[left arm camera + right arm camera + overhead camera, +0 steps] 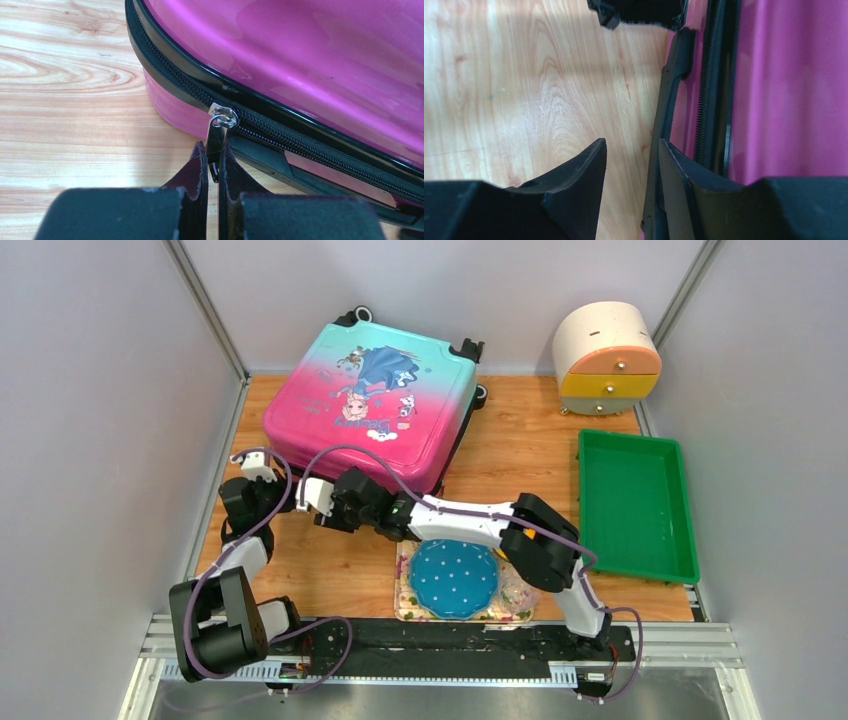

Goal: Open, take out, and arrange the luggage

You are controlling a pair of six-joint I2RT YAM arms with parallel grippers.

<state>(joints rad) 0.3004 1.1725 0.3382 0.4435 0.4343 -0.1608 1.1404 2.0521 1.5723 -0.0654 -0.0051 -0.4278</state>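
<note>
Two arms reach to the near side of one closed piece of luggage (375,405), which lies flat, printed shell up, toward the far-left corner of the bench. Its long axis runs from near edge to far edge, skewed slightly right, with the wheels pointing at the far edge and the top end facing the arms. The left arm is nearer its near-left corner, and the right arm stretches across from the near-right side to just beside it. The right gripper (631,145) stands partly open and holds nothing, with one finger against the black carry handle (671,85) and the other over bare wood. The left gripper (213,152) is pinched tight on the zipper pull (215,134), which hangs from the silver slider (223,116) on the black zipper (300,144). The luggage lies just ahead of those fingers, and the zipper runs crosswise to them, curving round the corner. The next pull, I judge, must follow that seam sideways, not straight back.
</note>
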